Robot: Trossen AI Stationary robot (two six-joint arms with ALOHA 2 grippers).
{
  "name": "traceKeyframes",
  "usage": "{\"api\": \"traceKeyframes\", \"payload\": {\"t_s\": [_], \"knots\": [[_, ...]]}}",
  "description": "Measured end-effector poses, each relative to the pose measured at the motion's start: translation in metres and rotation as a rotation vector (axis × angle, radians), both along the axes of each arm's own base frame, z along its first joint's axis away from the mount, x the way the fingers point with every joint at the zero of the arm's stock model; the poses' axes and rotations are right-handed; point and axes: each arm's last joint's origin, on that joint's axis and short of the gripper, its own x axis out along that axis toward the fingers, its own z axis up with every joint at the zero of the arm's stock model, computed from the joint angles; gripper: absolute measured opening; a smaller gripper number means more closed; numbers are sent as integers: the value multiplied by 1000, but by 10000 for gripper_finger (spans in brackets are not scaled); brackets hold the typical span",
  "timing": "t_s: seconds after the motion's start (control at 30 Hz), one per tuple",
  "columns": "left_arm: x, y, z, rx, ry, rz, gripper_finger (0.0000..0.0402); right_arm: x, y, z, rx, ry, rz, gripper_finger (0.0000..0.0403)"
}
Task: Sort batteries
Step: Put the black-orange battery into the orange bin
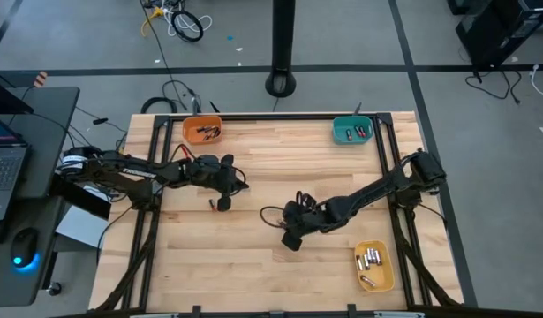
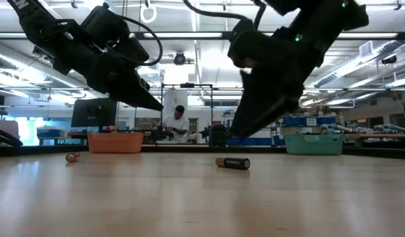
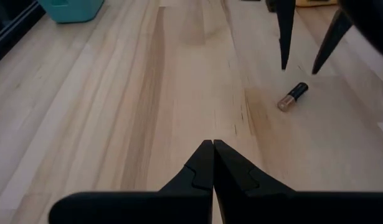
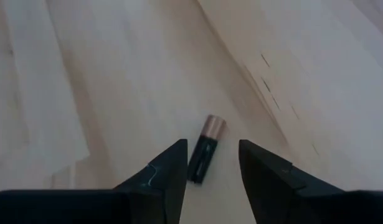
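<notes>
Table (image 1: 253, 256): pale wood planks, bins along its edges.
Right gripper (image 4: 210, 165): near table centre, fingers parted, above a loose battery without gripping it.
Left gripper (image 3: 213, 163): at about ten o'clock from the right one, fingers pressed together, holding nothing.
Orange bin (image 1: 202, 130): eleven o'clock corner, dark cells inside.
Teal bin (image 1: 351, 130): one o'clock corner, cells inside.
Yellow bin (image 1: 374, 266): five o'clock, silvery cells inside.
Battery (image 2: 232, 162): lying flat, black body, copper end, white lettering that reads DURACELL.

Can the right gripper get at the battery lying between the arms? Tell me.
Probably yes: the right gripper is open, its fingers above the battery on bare table, nothing between them.
</notes>
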Motion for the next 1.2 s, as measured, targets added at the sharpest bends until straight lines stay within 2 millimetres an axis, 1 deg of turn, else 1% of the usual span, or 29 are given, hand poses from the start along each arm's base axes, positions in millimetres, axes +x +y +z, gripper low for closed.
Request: {"api": "traceKeyframes", "payload": {"t_s": [0.2, 0.47, 0.67, 0.73, 0.8, 0.97, 1.1, 1.2], "knots": [[0, 0, 0, -4, 1, -4, 11, 6, 5, -18, -48, -9, 1, 154], [0, -1, 0, -36, 2, -6, 11, 6, 14, -42, -91, 17, -35, 154], [0, -1, 0, -49, 2, 0, 11, 6, 20, -55, -139, 25, -53, 152], [0, -1, 0, -65, 2, 8, 11, 5, 21, -56, -153, 27, -45, 145], [0, -2, 0, -78, 2, 10, 11, 6, 21, -56, -157, 35, -27, 128], [0, -4, 0, -61, 2, -7, 11, 6, 21, -56, -164, 58, 42, 66], [0, -3, 0, -96, 2, 21, 11, 6, 17, -52, -162, 73, 85, 61], [0, -3, 0, -105, 1, 22, 11, 7, 9, -41, -133, 74, 130, 61]]}}
